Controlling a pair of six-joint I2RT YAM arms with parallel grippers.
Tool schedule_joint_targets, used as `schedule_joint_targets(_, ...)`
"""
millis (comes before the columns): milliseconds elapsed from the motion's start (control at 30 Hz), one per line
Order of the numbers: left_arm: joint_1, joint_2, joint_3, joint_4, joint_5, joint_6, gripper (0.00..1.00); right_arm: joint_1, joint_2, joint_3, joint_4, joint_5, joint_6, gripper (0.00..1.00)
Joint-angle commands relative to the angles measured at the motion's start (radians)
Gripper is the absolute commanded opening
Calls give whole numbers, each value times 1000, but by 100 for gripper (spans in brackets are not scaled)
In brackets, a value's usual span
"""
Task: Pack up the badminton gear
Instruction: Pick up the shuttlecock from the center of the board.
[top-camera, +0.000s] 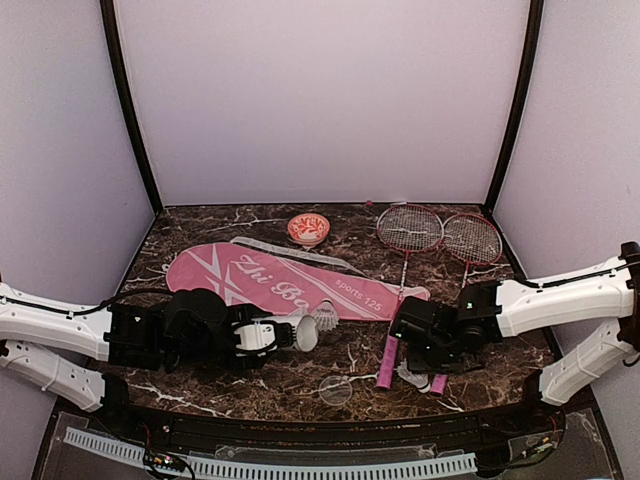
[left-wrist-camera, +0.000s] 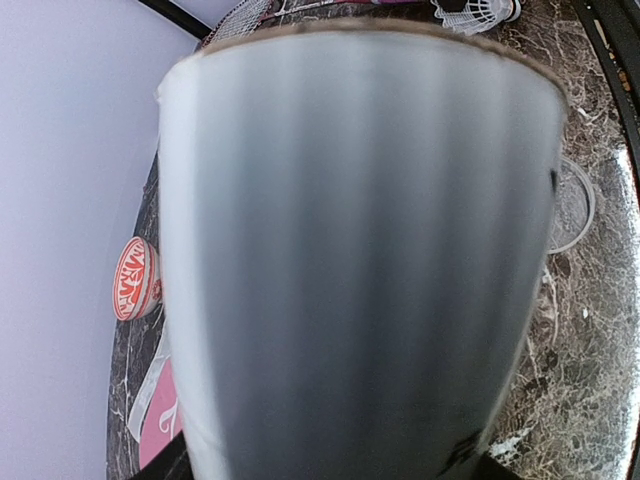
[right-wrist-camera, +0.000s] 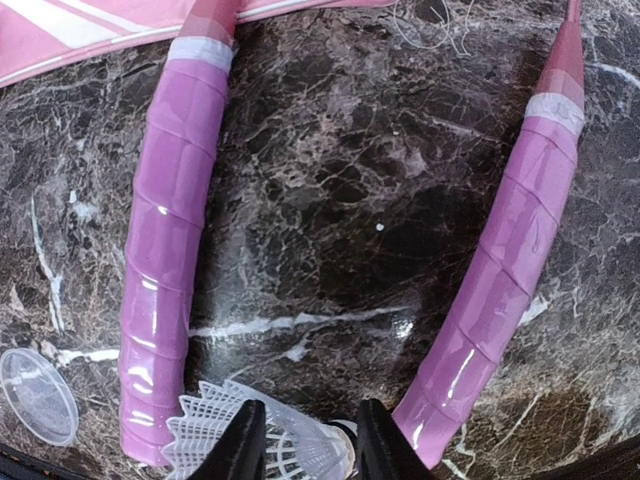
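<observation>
Racket cover (top-camera: 262, 280): pink with white "Zhi Bo" lettering. Lies flat at centre-left, its long axis running from left rear to right front.
Left racket (top-camera: 409, 228): red frame, head at right rear. Pink handle (right-wrist-camera: 165, 250) points to the near edge.
Right racket (top-camera: 472, 238): same build, head just beside the first. Its handles lies apart from the other.
Tube (left-wrist-camera: 360, 250): white, roughly level, in front of the cover.
Shuttlecock A (top-camera: 325, 318): white feathers, at the tube's right end.
Shuttlecock B (right-wrist-camera: 265, 445): on its side between the handle ends.
</observation>
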Motion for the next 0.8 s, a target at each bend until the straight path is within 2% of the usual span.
schedule_joint_targets(0, 1, -20, 34, 4, 18, -26, 64, 19, -12, 20, -57, 15, 32, 24)
schedule_joint_targets(100, 1, -21, 33, 3, 18, -26, 64, 22, -14, 27, -69, 20, 36, 14)
schedule_joint_targets(333, 1, -20, 33, 3, 18, -26, 64, 23, -21, 44, -85, 39, 36, 0)
schedule_joint_targets(767, 1, -13, 33, 4, 15, -26, 64, 23, -73, 90, -138, 109, 33, 0)
